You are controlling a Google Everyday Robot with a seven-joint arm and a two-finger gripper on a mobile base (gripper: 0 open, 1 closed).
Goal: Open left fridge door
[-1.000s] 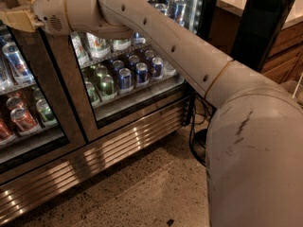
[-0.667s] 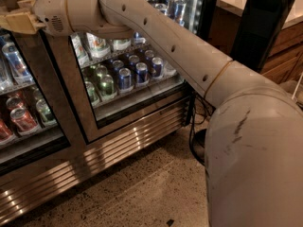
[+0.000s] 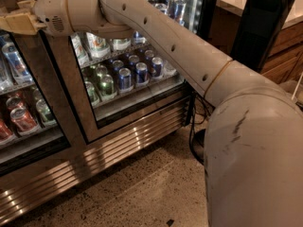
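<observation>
Left fridge door [image 3: 21,86] sits just below and behind the gripper and looks shut, level with its twin door [image 3: 137,79] further right. The arm [image 3: 156,37] stretches across that twin towards the top left corner. The gripper [image 3: 13,23] hangs by the door's upper frame, hardly moved in the last second. I cannot tell whether it grips anything. With no gap showing, the pull has probably not begun. Red cans [image 3: 21,119] stand below the gripper, behind the glass.
</observation>
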